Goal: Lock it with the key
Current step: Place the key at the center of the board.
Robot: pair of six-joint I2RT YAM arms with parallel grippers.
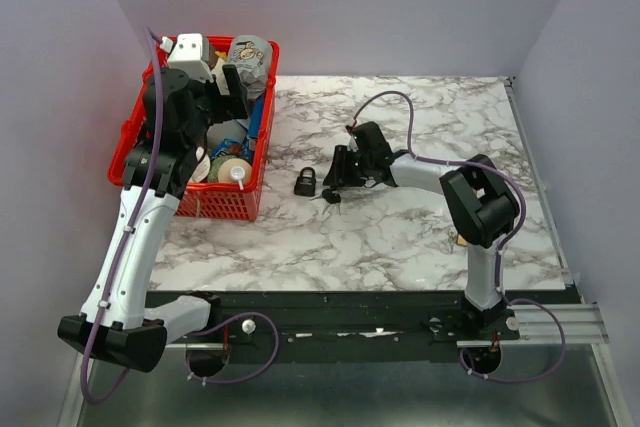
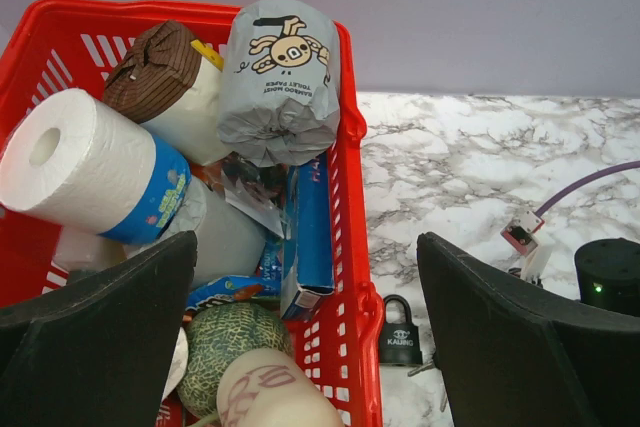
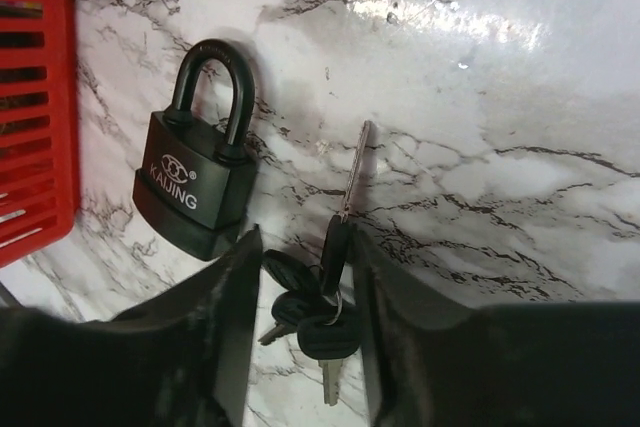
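Note:
A black padlock (image 3: 195,182) marked KAIJING lies flat on the marble, shackle closed, just right of the red basket. A bunch of black-headed keys (image 3: 320,297) lies beside it, one blade pointing away from the wrist. My right gripper (image 3: 305,247) is low over the keys, its jaws open, with the bunch lying between the fingers. From above, the padlock (image 1: 305,182) and keys (image 1: 330,199) sit at the right gripper (image 1: 335,179). My left gripper (image 2: 305,257) hangs wide open over the basket, holding nothing; the padlock (image 2: 400,332) shows past the basket wall.
The red basket (image 1: 265,137) at the left holds toilet paper rolls (image 2: 90,167), a blue box (image 2: 308,227), a melon (image 2: 225,347) and other goods. Purple walls close in the table at the back and on both sides. Marble spreads to the right.

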